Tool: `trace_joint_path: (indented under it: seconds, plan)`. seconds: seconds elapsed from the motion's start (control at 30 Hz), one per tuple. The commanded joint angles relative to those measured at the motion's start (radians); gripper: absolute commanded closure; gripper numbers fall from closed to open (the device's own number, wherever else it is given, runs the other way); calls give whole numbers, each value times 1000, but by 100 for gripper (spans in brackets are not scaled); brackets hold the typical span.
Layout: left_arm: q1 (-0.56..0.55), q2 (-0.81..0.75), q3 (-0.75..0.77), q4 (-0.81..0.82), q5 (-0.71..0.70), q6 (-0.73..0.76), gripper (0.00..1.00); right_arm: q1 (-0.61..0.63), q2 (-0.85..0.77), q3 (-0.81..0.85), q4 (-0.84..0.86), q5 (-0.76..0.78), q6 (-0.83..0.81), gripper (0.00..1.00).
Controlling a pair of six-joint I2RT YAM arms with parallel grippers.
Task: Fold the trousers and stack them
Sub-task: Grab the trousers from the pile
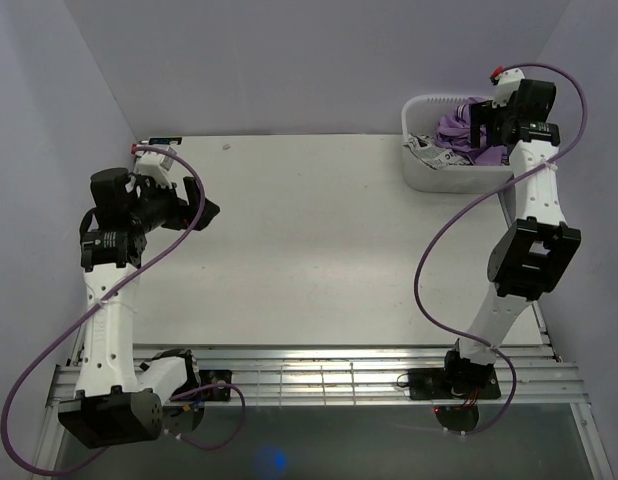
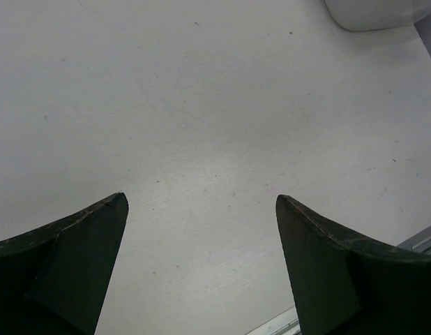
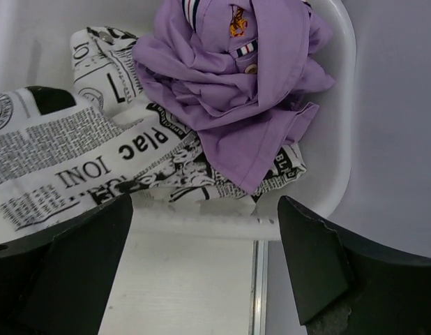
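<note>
Item 1. Trousers (image 3: 229,91): lilac-purple soft fabric, crumpled in a heap, not folded. A small button, a strip of striped trim and a small embroidered mark show on the upper folds. They lie inside the basket, at its right side, partly on top of the newspaper-print cloth.

Item 2. Basket (image 1: 429,178): white plastic with rounded corners, standing on the far right corner of the bench.

Item 3. Newspaper-print cloth (image 3: 83,160): white fabric with black lettering and pictures, bunched in the left and near part of the basket, touching the trousers and running under their lower edge.

Item 4. Right hand (image 3: 205,201): fingers spread wide, gripping nothing, poised over the near rim of the basket and apart from the clothes below.

Item 5. Left hand (image 2: 200,199): fingers spread wide, gripping nothing, held above bare bench at the far left, well apart from the basket.

Item 6. Bench (image 1: 319,250): white, matt surface with a few small specks.

Item 7. Rails (image 1: 339,375): metal, along the near edge of the bench, carrying both arm bases.

Item 8. Cables (image 1: 439,250): purple, one looping along each arm.
</note>
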Motion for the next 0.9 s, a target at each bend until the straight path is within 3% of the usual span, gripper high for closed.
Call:
trace_joint_path:
  seconds: [0.0, 0.13, 0.4, 0.8, 0.87]
  plan:
    - [0, -14, -24, 60, 56, -44, 2, -15, 120, 146, 90, 17, 10, 10]
    - [1, 3, -52, 66, 78, -49, 2, -38, 251, 248, 139, -9, 33, 10]
    - [1, 24, -118, 74, 72, -36, 2, -69, 423, 263, 398, -92, 113, 10]
    - [1, 38, -140, 67, 12, -33, 2, -50, 597, 314, 589, -34, 99, 6]
    - [0, 41, -133, 60, 7, -32, 2, -47, 595, 317, 622, -3, 93, 28]
